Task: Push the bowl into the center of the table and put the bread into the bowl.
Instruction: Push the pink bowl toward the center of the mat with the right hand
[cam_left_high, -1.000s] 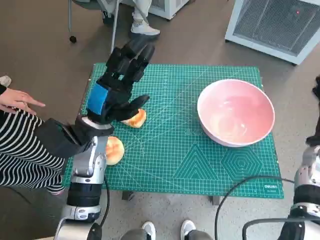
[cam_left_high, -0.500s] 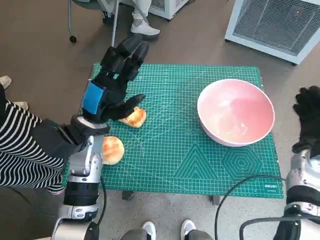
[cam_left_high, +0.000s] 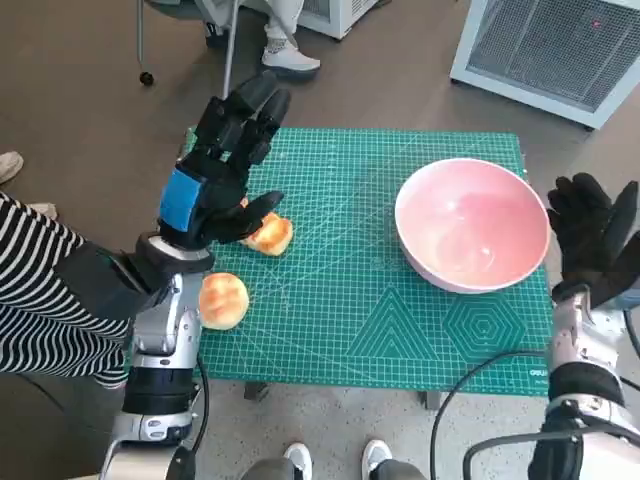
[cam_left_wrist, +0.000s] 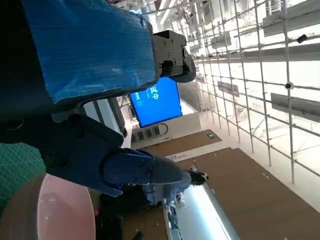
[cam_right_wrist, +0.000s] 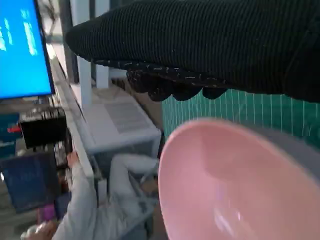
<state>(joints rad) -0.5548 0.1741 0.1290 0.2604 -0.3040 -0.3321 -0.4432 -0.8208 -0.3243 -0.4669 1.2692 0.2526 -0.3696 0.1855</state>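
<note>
Near edge, left side: one bread roll (cam_left_high: 223, 300) sat on green mat (cam_left_high: 340, 330) beside your left forearm, untouched. Second bread piece (cam_left_high: 268, 236) lay just beyond, under thumb of left hand (cam_left_high: 215, 180); hand was raised above mat, fingers spread wide, gripping nothing, prob. poised for pickup. Right side: pink bowl (cam_left_high: 472, 225) stood empty nr mat's right edge, not centred, push not yet done. Right hand (cam_left_high: 590, 235) hung upright just beside bowl's outer rim, fingers splayed, empty, apparently set to shove bowl inward.
</note>
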